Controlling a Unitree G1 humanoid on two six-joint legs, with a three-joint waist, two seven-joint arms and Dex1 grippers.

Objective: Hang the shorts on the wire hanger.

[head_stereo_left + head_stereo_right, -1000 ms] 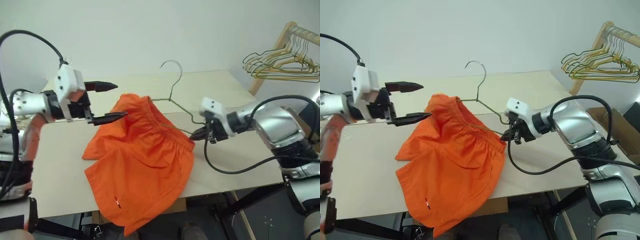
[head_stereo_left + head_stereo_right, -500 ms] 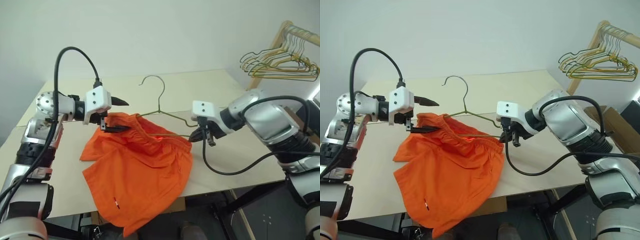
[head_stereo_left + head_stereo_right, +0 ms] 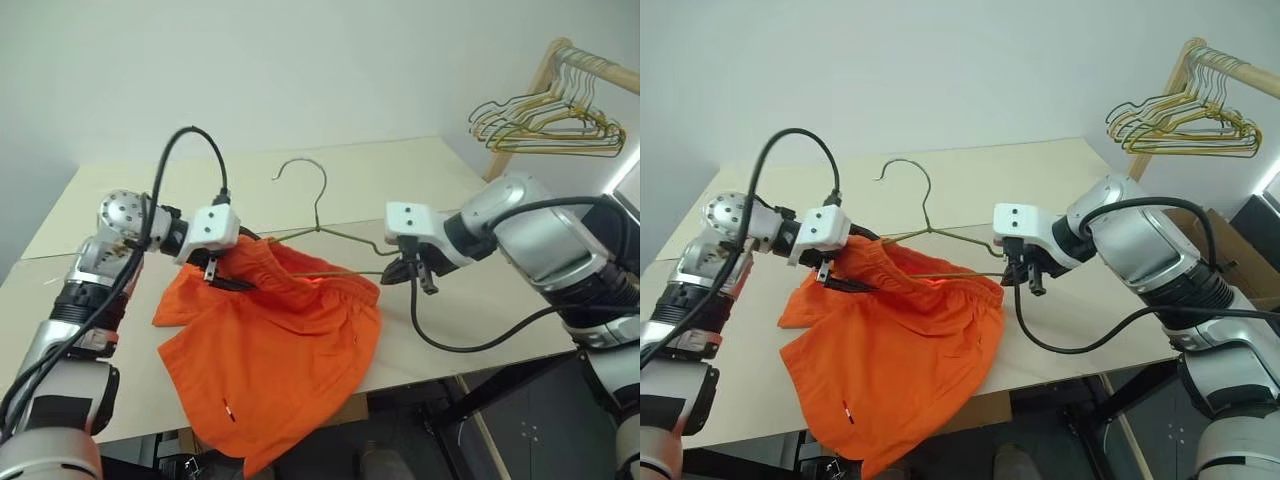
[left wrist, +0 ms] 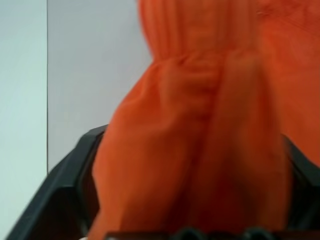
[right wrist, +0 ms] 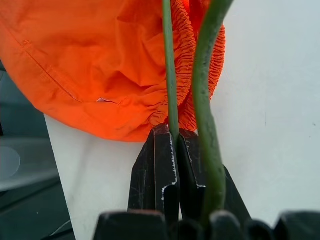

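The left gripper (image 3: 232, 268) is straddling the gathered waistband of the shorts (image 3: 275, 350), its jaws apart with orange fabric bunched between them but not visibly pinched, so a tug now could be letting the cloth slip free or dragging it off the wire hanger (image 3: 318, 232). The shorts are draping over the front edge of the table (image 3: 400, 180). The right gripper (image 3: 402, 270) is clenching the hanger's corner, where thin wire risks twisting.
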